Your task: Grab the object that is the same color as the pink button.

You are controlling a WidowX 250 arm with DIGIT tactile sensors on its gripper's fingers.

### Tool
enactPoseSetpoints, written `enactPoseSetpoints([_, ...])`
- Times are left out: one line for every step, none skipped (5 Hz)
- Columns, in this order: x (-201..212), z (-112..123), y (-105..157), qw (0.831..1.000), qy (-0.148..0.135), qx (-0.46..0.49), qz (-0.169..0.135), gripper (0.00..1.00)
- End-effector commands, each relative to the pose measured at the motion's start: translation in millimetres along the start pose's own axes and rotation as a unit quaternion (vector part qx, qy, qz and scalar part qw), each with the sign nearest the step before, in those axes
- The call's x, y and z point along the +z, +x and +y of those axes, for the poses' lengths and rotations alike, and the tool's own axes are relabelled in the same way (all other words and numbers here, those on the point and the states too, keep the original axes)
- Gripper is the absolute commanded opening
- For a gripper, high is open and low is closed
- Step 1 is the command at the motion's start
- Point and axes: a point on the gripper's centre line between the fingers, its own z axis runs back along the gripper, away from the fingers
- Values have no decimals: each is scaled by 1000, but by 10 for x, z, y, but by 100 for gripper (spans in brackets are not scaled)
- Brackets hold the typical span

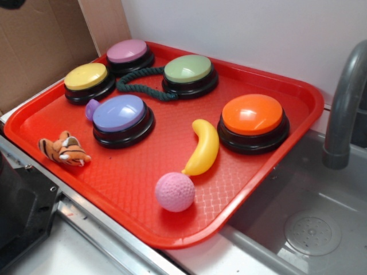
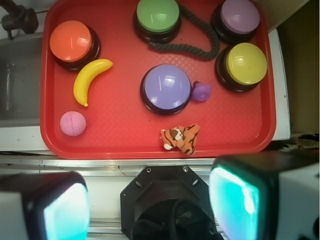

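Wrist view, left to right: the pink ball [image 2: 73, 123] lies near the lower left corner of the red tray [image 2: 125, 142], just below the yellow banana [image 2: 90, 79]; the gripper [image 2: 150, 200] hangs outside the tray's near edge, well apart from the ball, fingers [image 2: 235, 197] spread wide and holding nothing. The pink button [image 2: 240, 17] sits at the far right corner, beside the yellow button [image 2: 246, 64]. The arm looks straight down.

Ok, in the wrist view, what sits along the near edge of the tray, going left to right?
Pink ball → tiger toy. Behind them, same direction: banana → lavender-blue button → purple piece.
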Motion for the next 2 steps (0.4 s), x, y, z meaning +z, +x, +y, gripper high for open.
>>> enactPoseSetpoints([0,0,0,1000,0,0,0,100])
enactPoseSetpoints([-332,-281,85,999,-34,25,-20,100])
